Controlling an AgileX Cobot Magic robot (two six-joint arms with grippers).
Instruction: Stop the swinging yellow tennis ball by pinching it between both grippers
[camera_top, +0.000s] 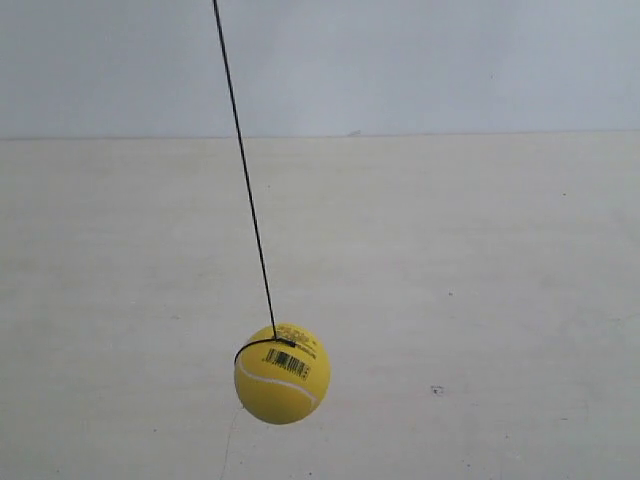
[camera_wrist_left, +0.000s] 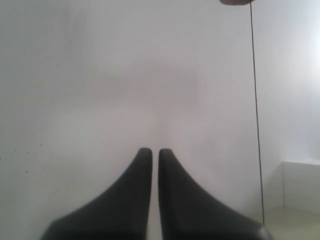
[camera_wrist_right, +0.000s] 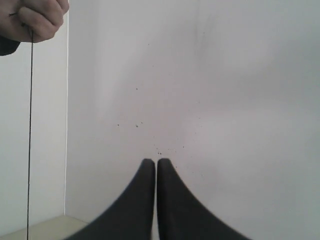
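The yellow tennis ball (camera_top: 281, 373) hangs low in the exterior view on a thin black string (camera_top: 245, 180) that slants up to the top edge. Its barcode faces the camera. Neither arm shows in that view. My left gripper (camera_wrist_left: 155, 151) is shut with nothing between its black wedge jaws, and the string (camera_wrist_left: 256, 110) runs as a line off to one side of it. My right gripper (camera_wrist_right: 156, 161) is shut and empty too, with the string (camera_wrist_right: 30, 135) well off to its side. The ball itself is out of both wrist views.
A person's hand (camera_wrist_right: 35, 19) holds the top of the string in the right wrist view. A pale table surface (camera_top: 450, 300) lies below the ball, with a white wall (camera_top: 400, 60) behind. A white box edge (camera_wrist_left: 300, 185) stands near the wall.
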